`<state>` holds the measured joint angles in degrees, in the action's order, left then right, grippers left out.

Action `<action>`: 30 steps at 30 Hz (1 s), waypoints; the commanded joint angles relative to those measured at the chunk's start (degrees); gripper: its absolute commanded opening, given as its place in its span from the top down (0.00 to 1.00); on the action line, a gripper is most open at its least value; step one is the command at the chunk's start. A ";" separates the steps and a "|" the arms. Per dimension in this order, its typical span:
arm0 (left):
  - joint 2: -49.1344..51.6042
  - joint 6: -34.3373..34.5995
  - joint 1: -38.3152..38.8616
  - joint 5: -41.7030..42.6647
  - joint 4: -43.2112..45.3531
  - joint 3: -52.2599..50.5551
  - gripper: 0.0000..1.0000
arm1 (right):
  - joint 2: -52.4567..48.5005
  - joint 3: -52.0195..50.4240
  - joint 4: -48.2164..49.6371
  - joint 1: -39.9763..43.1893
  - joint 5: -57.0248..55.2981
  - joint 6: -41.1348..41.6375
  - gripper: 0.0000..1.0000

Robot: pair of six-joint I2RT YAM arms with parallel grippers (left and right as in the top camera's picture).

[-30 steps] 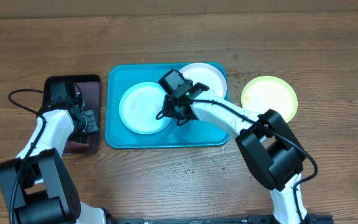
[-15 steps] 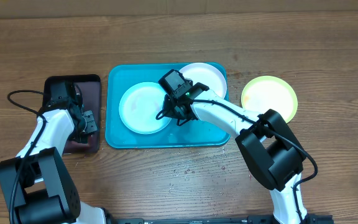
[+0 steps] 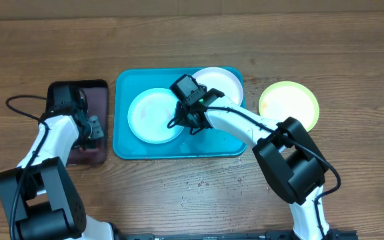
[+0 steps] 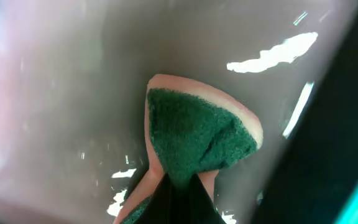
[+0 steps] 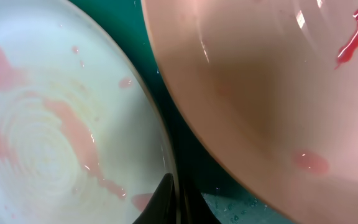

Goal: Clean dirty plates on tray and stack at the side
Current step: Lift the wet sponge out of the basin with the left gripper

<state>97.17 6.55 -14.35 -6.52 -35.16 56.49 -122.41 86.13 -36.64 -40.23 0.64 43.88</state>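
Left gripper (image 4: 178,190): jaws closed tight on a green scrub sponge (image 4: 194,134). It is pinched across its middle, so the scouring face fans out ahead of the tips. The gripper sits low in the small black-rimmed tray (image 3: 60,88), at the left of the overhead frame. The tray's pinkish floor looks wet. Judged a loading step: sponge taken up before scrubbing.

Right gripper (image 5: 169,198): jaws together at the right rim of the light blue plate (image 5: 48,137), apparently nipping the lip. Judged purpose: steady or tilt the plate for the sponge arm. Pink-red smears across the plate centre, so not yet cleaned.

White plate (image 5: 247,93): upper right in the wrist view, with a red streak on it. Its edge lies just beside or over the blue plate's rim; cannot tell which. Both plates are inside the teal tray (image 3: 122,143), centre of the overhead frame.

Yellow-green plate (image 3: 289,105): on bare tabletop (image 3: 352,53) right of the tray and apart from it. Likely the start of the stack. Smears not resolvable overhead.

Risk: the thin rim grip may slip under scrubbing.
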 commanded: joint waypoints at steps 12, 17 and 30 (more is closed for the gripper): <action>-11.17 -2.97 -0.35 12.46 1.77 3.76 0.96 | -0.85 -0.57 -1.42 -0.24 -0.61 -0.87 0.96; -13.00 -2.69 -1.42 14.14 1.51 3.61 0.96 | -0.85 -0.57 -1.44 -0.26 -0.61 -0.90 0.96; -26.32 -0.74 -12.44 28.61 16.11 -12.31 0.96 | -0.85 -0.57 -1.60 -0.24 -1.20 -0.90 0.96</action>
<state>74.28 4.97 -24.97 14.74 -22.79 48.75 -122.41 86.15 -37.01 -40.23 0.64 43.86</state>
